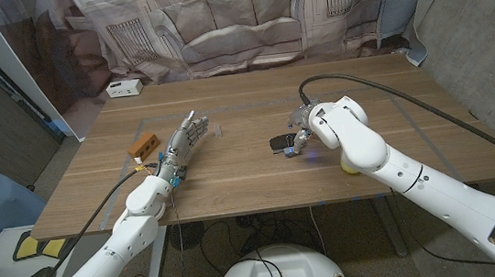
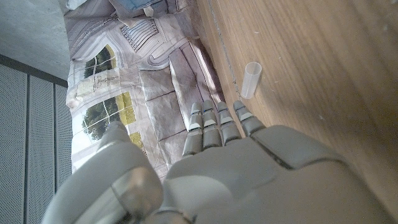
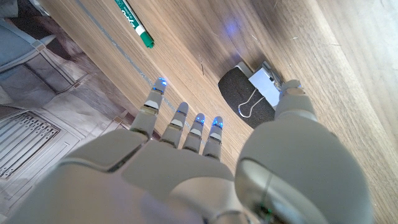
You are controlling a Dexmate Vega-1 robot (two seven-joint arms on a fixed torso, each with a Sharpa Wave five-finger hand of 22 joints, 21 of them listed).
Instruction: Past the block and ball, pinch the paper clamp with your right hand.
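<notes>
The paper clamp [image 3: 260, 88] lies on the table [image 1: 261, 178], beside a dark oval piece, directly beneath the right hand [image 1: 303, 135]. That hand's fingers [image 3: 181, 121] are spread; the thumb appears to touch the clamp's edge, no pinch formed. Risk: thumb pressure alone may slide the clamp away. The left hand [image 1: 179, 147] waits, fingers straight and together, holding nothing.

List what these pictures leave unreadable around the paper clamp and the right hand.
- Paper clamp: head view, mostly hidden behind the right hand; in the right wrist view the thumb covers one end, though it is plainly not pinched.
- Yellow ball: head view, mostly hidden by the right forearm.
- Green marker: right wrist view, cut off by the edge.
</notes>
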